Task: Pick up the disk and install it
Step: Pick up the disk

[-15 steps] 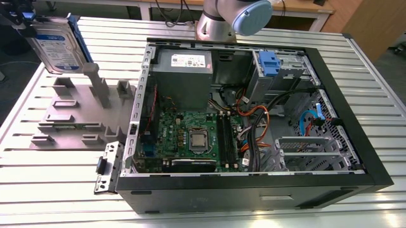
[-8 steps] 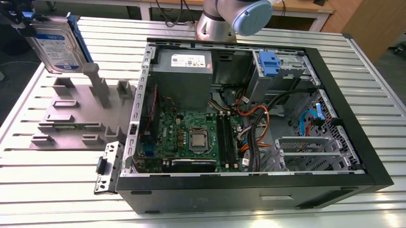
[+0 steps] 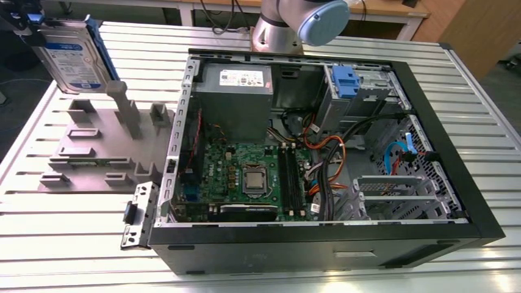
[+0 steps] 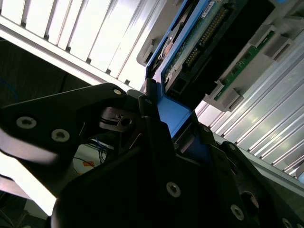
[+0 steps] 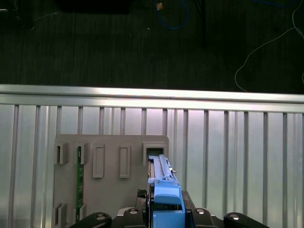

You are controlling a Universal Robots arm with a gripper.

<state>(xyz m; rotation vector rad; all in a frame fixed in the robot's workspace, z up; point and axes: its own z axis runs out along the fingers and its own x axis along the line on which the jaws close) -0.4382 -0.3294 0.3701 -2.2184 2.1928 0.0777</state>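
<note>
Exterior view: the hand [image 3: 31, 18] sits high in the corner at the exterior view's left, with the arm's [image 3: 281, 30] base well apart from it, behind the computer case [image 3: 326, 241].
Hand pose: it points downward and grips the disk [image 3: 77, 58] from its upper end.
Hand state: clamped on the disk, with black fingers [image 4: 151, 102] pressed against the blue rail frame [image 4: 173, 114] from both sides.
Disk: it hangs below the hand, tilted, with the white-and-blue label facing the exterior camera.
Below the hand: a grey fixture [image 3: 89, 152] lies on the ribbed tabletop [image 3: 82, 244]. The disk's lower end is near one of its upright posts, and I cannot tell whether they touch.
Away from the hand: the open computer case lies on its side, well apart from the disk.
Second wrist view adds: the disk's underside, with its circuit board [image 4: 192, 45] and a dark connector edge.
First wrist view adds: the disk seen edge-on, running from the hand to a slot [image 5: 154, 153] in the fixture, with dark floor [image 5: 95, 47] past the tabletop's edge.
</note>
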